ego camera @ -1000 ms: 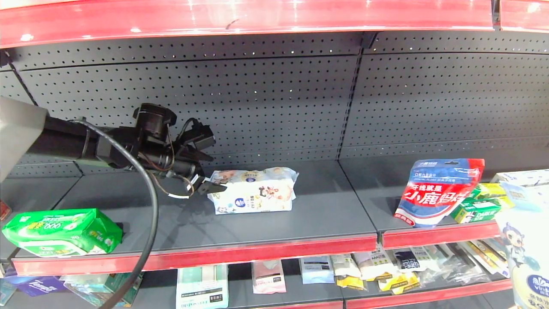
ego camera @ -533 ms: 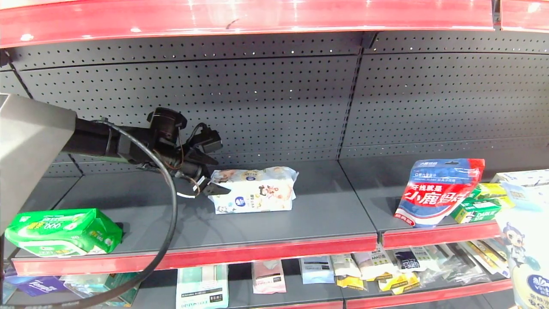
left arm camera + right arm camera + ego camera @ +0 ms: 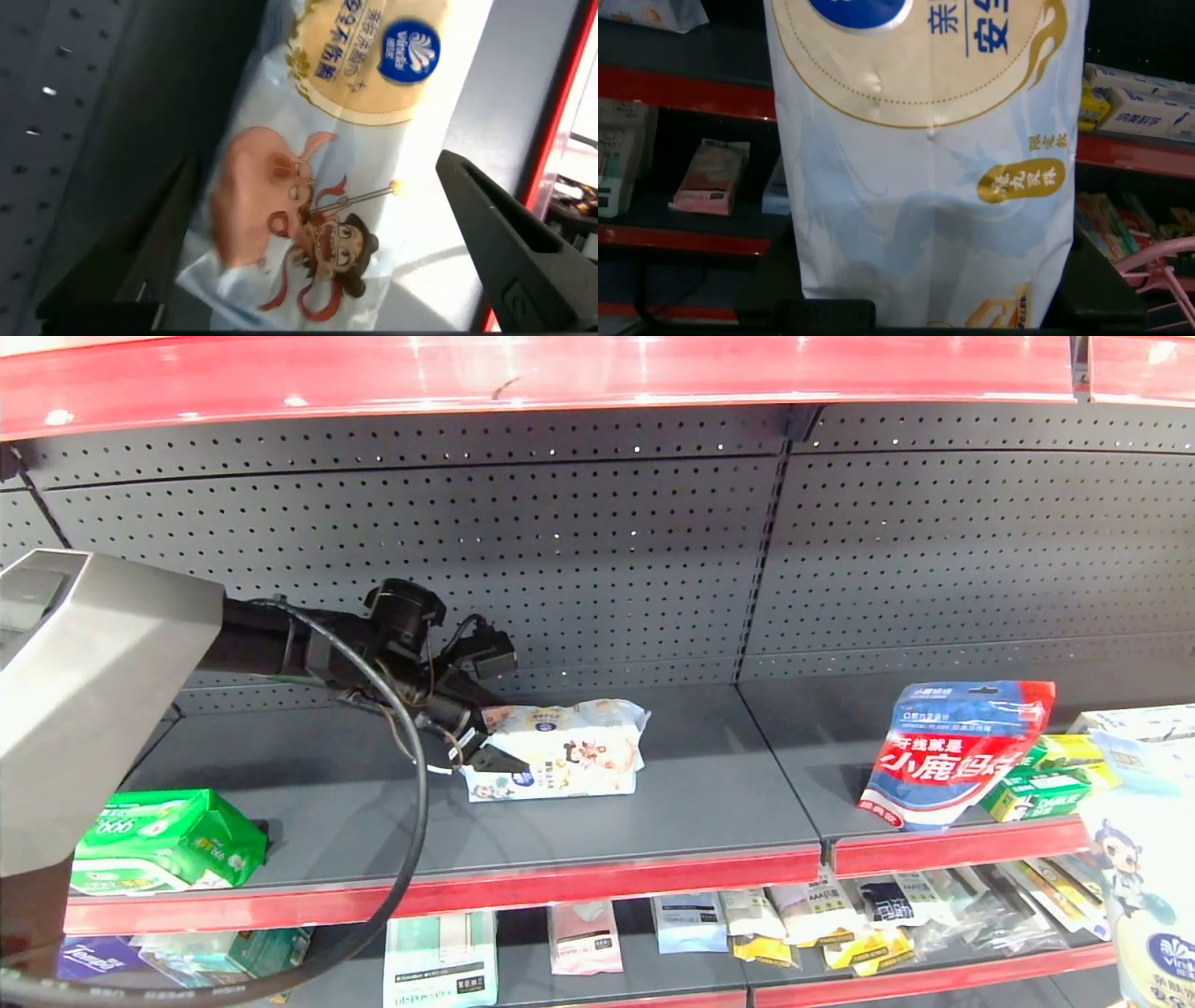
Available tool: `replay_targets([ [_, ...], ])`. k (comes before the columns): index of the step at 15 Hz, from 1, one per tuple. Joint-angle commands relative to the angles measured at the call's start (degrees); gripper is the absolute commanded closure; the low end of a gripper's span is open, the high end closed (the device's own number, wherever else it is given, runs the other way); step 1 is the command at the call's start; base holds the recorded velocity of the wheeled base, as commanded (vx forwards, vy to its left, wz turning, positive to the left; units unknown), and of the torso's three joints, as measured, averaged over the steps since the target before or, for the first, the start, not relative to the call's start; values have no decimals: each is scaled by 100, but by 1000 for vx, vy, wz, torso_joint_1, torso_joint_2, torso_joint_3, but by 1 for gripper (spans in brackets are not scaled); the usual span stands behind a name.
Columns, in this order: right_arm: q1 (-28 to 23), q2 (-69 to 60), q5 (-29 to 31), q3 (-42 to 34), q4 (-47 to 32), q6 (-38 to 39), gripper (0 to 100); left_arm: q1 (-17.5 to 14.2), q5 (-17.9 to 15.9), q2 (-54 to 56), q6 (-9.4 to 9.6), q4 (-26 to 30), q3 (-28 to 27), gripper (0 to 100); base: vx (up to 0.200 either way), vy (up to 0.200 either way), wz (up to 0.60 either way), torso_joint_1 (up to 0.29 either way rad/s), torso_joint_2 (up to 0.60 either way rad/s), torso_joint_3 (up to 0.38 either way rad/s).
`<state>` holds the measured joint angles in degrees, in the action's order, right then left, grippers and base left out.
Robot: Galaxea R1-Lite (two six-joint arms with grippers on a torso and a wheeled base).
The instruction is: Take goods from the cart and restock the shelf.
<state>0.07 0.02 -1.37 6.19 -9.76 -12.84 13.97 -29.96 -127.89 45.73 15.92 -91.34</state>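
On the shelf (image 3: 653,812), left fingers (image 3: 493,762) straddle the wipes pack (image 3: 569,756).

White pack (image 3: 1141,896) edge-cropped, perhaps half

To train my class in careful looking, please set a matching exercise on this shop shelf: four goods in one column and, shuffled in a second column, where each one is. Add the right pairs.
Column one
1. green pack
2. cartoon wipes pack
3. red and blue pouch
4. tall white bag

Column two
A. held in the right gripper
B. upright on the right section of the shelf
C. at the shelf's left front edge
D. mid-shelf, between the fingers of the open left gripper

Pairs: 1-C, 2-D, 3-B, 4-A
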Motion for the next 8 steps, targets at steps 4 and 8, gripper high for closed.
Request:
replay_targets([
  [4, 1, -2, -4, 5, 1, -8, 100, 18, 8, -175, 6, -19, -41, 0, 0, 0, 0, 0, 0, 0],
  [8, 1, -2, -4, 5, 1, -17, 100, 62, 8, -430, 165, -19, -411, 0, 0, 0, 0, 0, 0, 0],
])
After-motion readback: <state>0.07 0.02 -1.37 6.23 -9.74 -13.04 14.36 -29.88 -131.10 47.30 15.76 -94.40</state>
